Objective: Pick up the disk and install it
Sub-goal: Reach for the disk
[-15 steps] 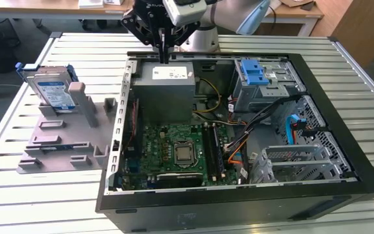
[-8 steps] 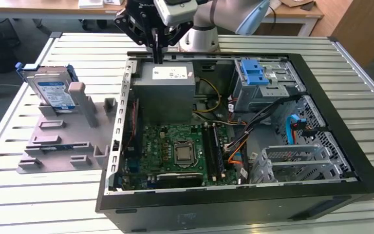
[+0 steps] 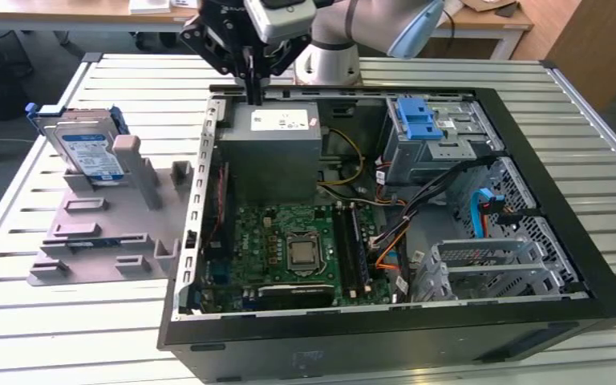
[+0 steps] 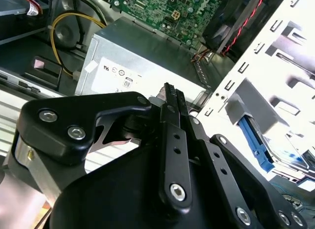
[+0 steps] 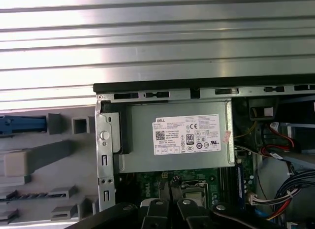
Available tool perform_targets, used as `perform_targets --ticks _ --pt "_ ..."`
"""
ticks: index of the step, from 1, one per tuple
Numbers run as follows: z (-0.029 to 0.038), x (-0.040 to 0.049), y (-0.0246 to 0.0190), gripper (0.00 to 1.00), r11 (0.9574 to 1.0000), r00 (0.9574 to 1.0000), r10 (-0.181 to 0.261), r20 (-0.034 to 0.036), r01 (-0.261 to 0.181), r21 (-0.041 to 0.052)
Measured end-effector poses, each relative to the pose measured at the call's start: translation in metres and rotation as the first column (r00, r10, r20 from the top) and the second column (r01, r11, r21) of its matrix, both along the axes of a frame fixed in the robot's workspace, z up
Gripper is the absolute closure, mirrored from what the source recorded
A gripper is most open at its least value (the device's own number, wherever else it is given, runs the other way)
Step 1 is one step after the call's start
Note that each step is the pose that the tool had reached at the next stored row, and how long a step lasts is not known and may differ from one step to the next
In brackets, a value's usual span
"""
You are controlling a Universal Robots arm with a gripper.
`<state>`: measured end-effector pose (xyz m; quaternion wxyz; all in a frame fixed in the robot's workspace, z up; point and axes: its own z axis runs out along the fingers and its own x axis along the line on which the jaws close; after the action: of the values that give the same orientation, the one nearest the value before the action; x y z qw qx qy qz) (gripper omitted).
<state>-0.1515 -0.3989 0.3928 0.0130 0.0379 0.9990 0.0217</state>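
The disk (image 3: 87, 150), a silver drive with a white-and-blue label in a blue carrier, stands on edge in a grey holder (image 3: 105, 233) at the exterior view's left, outside the computer case. Its blue carrier edge also appears in the second wrist view (image 4: 256, 144) and the first wrist view (image 5: 22, 124). My gripper (image 3: 253, 98) hangs over the case's back edge, just above the grey power-supply box (image 3: 270, 136), well apart from the disk. Its black fingers (image 4: 170, 96) are pressed together with nothing between them.
The open computer case (image 3: 565, 200) lies on a slatted metal table (image 3: 30, 321). Inside are the green motherboard (image 3: 286, 241), loose cables and a blue-latched drive cage (image 3: 428, 122) at the back right. The grey holder has several slots and posts.
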Motion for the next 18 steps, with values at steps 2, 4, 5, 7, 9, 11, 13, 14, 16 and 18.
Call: perform_targets --ticks 2,4,5,7,9,11,13,14,16,18 --pt "-0.0001 -0.0012 -0.0001 0.85 1.0 1.0 0.0 0.0 0.0 0.0001" --pt "-0.0002 -0.0026 0.0 0.85 1.0 1.0 0.0 -0.0002 0.0 0.0001" --pt "-0.0002 -0.0033 0.0 0.85 1.0 1.0 0.0 -0.0002 0.0 0.0001" --pt "-0.0003 -0.0047 0.0 0.85 1.0 1.0 0.0 -0.0003 0.0 0.0001" --pt "-0.0004 -0.0062 0.0 0.85 1.0 1.0 0.0 -0.0004 0.0 0.0" --pt "-0.0004 -0.0076 0.0 0.85 1.0 1.0 0.0 -0.0005 0.0 0.0001" --pt "-0.0005 -0.0087 0.0 0.85 1.0 1.0 0.0 -0.0006 0.0 0.0" --pt "-0.0005 -0.0092 0.0 0.85 1.0 1.0 0.0 -0.0007 0.0 0.0" --pt "-0.0006 -0.0102 0.0 0.85 1.0 1.0 0.0 -0.0008 0.0 0.0" --pt "-0.0006 -0.0112 0.0 0.85 1.0 1.0 0.0 -0.0009 0.0 0.0001"
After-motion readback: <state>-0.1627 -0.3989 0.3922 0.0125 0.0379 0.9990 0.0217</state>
